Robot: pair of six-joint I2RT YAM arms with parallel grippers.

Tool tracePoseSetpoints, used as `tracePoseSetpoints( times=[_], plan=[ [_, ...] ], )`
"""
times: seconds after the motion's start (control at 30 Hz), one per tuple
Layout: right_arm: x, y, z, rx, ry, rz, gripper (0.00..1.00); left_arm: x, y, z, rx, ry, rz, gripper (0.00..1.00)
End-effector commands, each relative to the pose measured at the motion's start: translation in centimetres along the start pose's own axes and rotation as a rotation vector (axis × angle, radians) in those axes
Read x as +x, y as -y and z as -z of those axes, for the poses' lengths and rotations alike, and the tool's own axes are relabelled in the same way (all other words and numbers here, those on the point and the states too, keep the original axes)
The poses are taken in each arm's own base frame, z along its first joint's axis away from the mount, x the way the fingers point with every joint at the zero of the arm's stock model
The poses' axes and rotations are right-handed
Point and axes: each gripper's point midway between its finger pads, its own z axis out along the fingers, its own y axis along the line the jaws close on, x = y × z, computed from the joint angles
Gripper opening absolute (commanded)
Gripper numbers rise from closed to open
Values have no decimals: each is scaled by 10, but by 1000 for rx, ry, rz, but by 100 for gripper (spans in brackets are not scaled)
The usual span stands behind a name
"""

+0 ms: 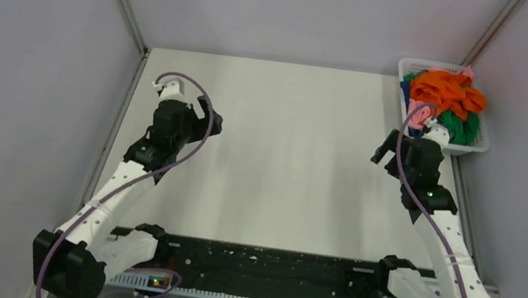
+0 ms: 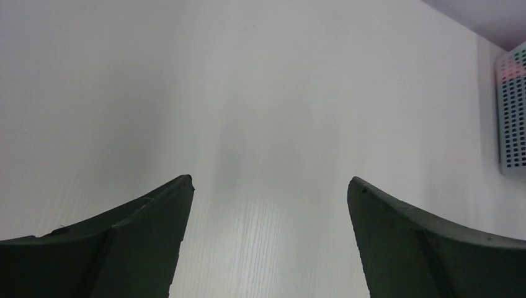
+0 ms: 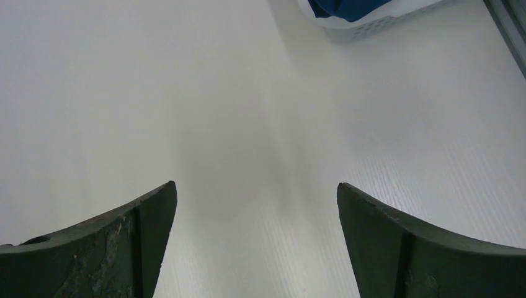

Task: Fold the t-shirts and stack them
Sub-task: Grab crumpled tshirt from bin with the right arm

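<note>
Plainly, left gripper (image 2: 270,183) and right gripper (image 3: 255,186) gape wide over the white table (image 1: 283,159) between grey walls (image 1: 26,45).

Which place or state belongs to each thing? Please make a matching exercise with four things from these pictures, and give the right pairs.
Things:
1. orange t-shirt
2. green t-shirt
3. left gripper
4. white basket

Places or states:
A. open, holding nothing, over the bare table
B. topmost in the basket
C. at the far right corner of the table
D. in the basket, lower, at its near side

Right pairs: 1-B, 2-D, 3-A, 4-C.
</note>
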Motion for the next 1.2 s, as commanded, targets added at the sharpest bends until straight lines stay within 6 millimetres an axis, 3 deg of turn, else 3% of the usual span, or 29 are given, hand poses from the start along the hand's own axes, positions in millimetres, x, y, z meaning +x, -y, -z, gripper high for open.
tracePoseSetpoints(
  times=[0.0, 0.1, 0.27, 0.3, 0.47, 0.6, 0.7, 0.87, 1.17],
  plan=[
    [-34, -18, 3, -73, 90, -8, 99, -29, 19, 22, 112, 130, 30, 99],
    [-49, -26, 3, -100, 120, 17, 99, -24, 19, 27, 152, 162, 36, 99],
    [-93, -10, -14, 28, 131, 8, 99, -19, 15, 27, 118, 109, 9, 99],
    [-105, -9, -23, 26, 129, -1, 99, -17, 10, 26, 93, 105, 18, 99],
    [-182, 30, -73, 158, 178, -95, 99, -16, 0, 30, 67, 138, 32, 99],
    [-215, 60, -127, 210, 182, -199, 99, -17, -7, 33, 59, 189, 56, 99],
    [-238, 63, -158, 204, 193, -250, 99, -16, -7, 34, 61, 189, 57, 99],
    [-246, 68, -199, 232, 180, -275, 96, -16, -13, 31, 21, 181, 50, 99],
    [-202, 65, -276, 181, 52, -333, 75, -12, -13, 29, 32, 183, 49, 99]
  ],
)
